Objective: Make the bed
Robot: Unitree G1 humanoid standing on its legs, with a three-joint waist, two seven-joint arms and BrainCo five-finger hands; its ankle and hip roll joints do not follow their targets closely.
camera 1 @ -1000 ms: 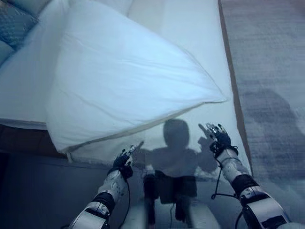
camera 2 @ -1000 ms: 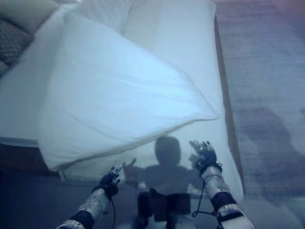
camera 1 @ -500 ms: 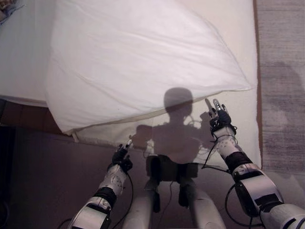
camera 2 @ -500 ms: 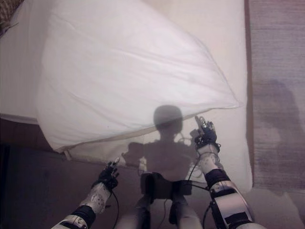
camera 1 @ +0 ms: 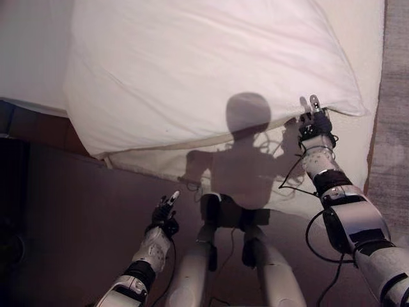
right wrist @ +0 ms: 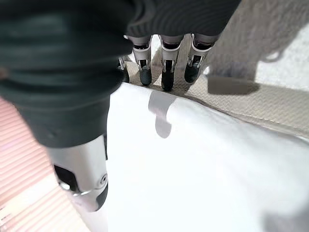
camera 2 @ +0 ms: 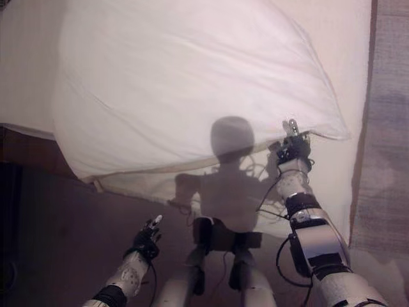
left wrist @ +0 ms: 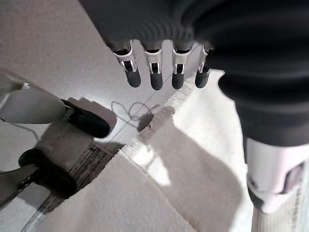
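White duvet [camera 1: 192,70] (rumpled) skewed across bed [camera 1: 339,160].

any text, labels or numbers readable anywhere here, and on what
None can be read: the white duvet, the cream bed cover under it, the rug and both hands, left hand and right hand, carry no visible print.

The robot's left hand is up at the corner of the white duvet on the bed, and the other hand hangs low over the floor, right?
Wrong hand. In the left eye view the right hand reaches the white duvet's corner on the bed; the left hand hangs low over the floor.
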